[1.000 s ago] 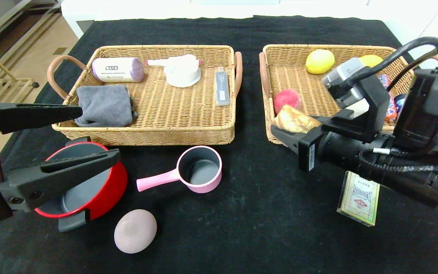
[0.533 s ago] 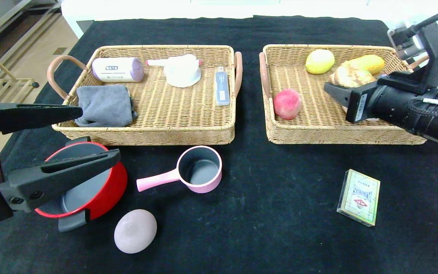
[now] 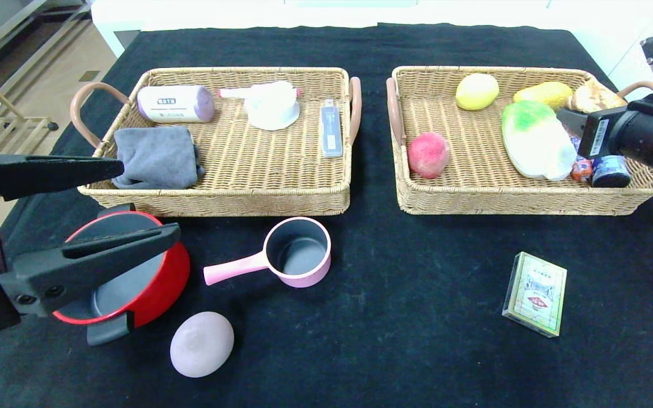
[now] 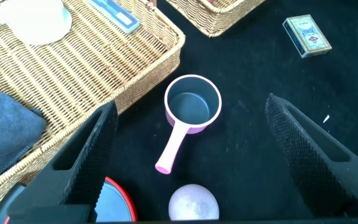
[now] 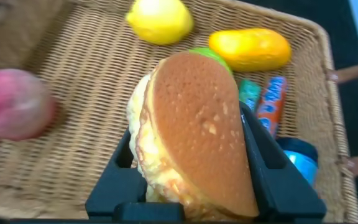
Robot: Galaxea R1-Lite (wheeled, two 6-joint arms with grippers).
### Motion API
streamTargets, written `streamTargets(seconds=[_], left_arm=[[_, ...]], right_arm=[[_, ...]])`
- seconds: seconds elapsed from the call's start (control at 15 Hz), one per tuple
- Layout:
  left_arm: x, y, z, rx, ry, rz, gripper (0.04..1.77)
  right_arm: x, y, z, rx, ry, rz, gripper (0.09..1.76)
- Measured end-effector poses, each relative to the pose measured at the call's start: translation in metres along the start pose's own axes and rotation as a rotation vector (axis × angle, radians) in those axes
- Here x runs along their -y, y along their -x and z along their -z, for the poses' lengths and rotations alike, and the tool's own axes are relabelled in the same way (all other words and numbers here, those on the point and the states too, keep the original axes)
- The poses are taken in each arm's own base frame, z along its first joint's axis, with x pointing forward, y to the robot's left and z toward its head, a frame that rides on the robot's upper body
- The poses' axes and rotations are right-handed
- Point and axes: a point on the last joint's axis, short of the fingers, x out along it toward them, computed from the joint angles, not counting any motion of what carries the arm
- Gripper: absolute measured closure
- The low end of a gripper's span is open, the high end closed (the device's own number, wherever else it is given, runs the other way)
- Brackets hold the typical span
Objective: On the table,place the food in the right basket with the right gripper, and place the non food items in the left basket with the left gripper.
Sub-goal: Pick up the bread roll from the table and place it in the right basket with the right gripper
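Right gripper: jaws closed on the burger bun, held over the far right corner of the right basket, to the right of the napa cabbage lying inside. Left gripper: jaws wide apart, holding nothing, above the red pot at the desk's near left.

Table wears matt black cloth, faintly linty; both baskets, left and right, are rough tan wicker with smooth brown loop handles. Red pot and pink saucepan look glossy outside, dull grey inside; card box is shiny printed paperboard. Burger bun has a matt, pitted brown crust; grey towel at upper left is soft cloth.
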Motion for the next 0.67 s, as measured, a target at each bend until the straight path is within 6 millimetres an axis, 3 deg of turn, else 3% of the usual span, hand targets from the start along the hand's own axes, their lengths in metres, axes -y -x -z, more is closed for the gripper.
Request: streamTargets(seconds=[0.27,0.67], left_arm=[[0.000,0.000,0.000,-0.001,0.000,0.000,0.09],[0.000,-0.001,0.001,-0.004,0.001,0.001,0.09]], right_arm=[[0.023,-0.011,0.008,-0.022,-0.015,0.076,1.03],[0.043,-0.024,0.019,-0.048,-0.054,0.134,1.03]])
